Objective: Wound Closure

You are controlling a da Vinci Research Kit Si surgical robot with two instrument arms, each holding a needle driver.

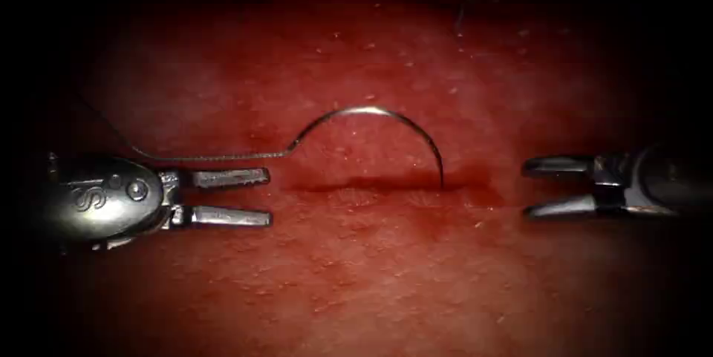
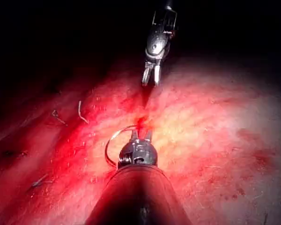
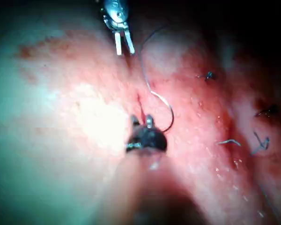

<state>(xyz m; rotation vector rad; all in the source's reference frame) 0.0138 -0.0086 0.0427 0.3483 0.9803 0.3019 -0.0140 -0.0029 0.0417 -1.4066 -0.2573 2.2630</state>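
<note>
Needle [image 1: 371, 111] stands free on the tissue [image 1: 356, 275], arching over the cut [image 1: 371, 183] between the two tools, held by neither. Its point end dips to the cut line nearer the right tool; whether the tip is actually in the tissue, cannot tell. Swaged end sits just ahead of the left tool's upper jaw, and the thread [image 1: 215, 156] trails from there back over that tool.

Left tool [image 1: 269, 197]: jaws parted a moderate way, parallel, holding nothing, just short of the cut's left end. Right tool [image 1: 524, 189]: jaws open wider, empty, a little apart from the cut's right end and near the needle's point end.

Left wrist view shows the needle curve [image 2: 113, 140] beside the left tool [image 2: 141, 135], with the right tool [image 2: 150, 82] beyond. Loose cut ends of thread [image 3: 260, 143] lie on the tissue off to one side.

Judgement: a pickup seems to be the step in hand. Done well, it means gripping the needle's body back from the tip, square across the jaws, without dragging thread or nicking the wound edge.
</note>
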